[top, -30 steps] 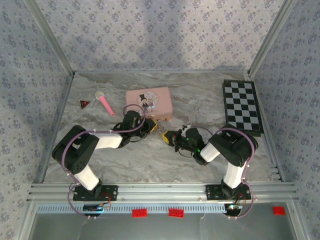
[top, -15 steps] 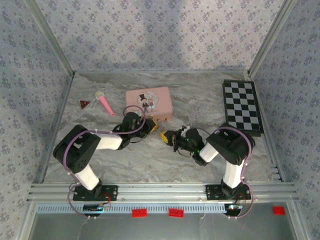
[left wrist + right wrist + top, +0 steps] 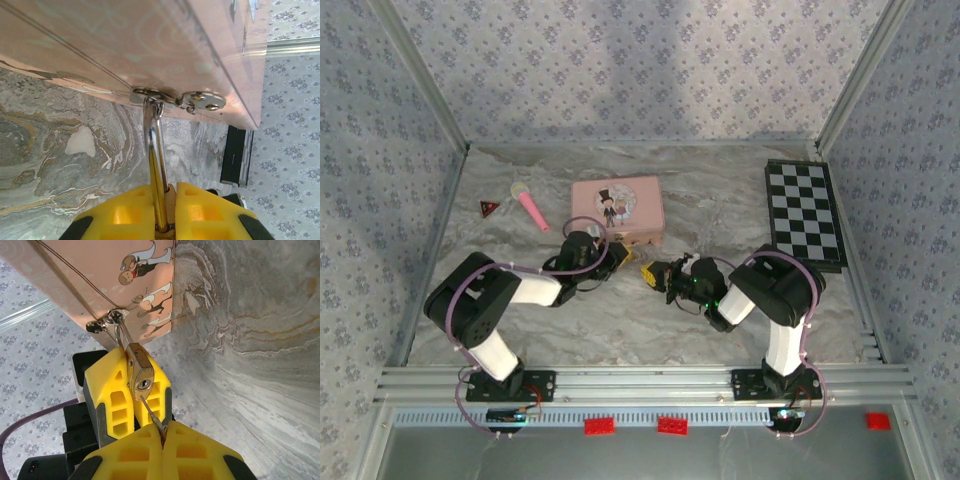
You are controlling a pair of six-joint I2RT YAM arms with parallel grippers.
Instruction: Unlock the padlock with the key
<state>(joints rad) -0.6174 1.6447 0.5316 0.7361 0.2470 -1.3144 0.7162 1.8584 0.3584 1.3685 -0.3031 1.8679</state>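
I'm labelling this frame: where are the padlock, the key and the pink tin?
padlock [image 3: 139, 371], right wrist view, brass body.
key [image 3: 151, 413], right wrist view, blade.
pink tin [image 3: 632, 205], top external view, lid.

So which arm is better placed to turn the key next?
Right. The right gripper is shut on the key, whose tip is at the keyhole of the padlock. The left gripper is clamped on the padlock, steadying it by the pink tin.

Right tool [image 3: 654, 272] edged left, key [image 3: 151, 414] nearer padlock [image 3: 139, 372].
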